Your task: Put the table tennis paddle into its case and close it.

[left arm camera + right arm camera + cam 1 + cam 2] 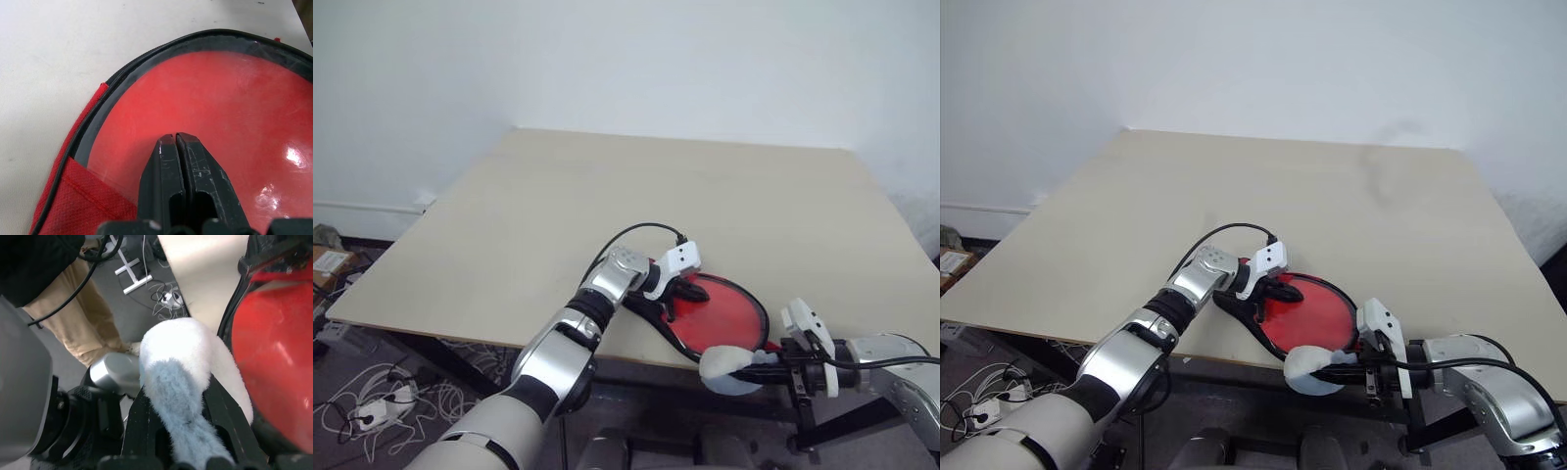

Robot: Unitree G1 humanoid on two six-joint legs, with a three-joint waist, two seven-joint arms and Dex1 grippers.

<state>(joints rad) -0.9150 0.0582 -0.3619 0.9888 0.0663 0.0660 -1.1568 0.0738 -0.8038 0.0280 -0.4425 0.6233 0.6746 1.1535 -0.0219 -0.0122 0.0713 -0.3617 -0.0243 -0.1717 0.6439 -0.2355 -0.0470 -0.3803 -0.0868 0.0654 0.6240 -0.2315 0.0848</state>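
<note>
The case [744,294] lies at the near edge of the tabletop [607,206], clear side up, with the paddle [220,112] inside it; the red face shows through the plastic, ringed by the black rim. The round end points toward the robot's right, the narrow end toward its left; the handle is hidden under the left gripper [690,291]. That gripper's fingers [161,181] are clenched together and press on the clear plastic over the red face. The right gripper [1351,364], just off the tabletop's edge beside the case, grasps a fluffy white and pale blue object [186,382].
</note>
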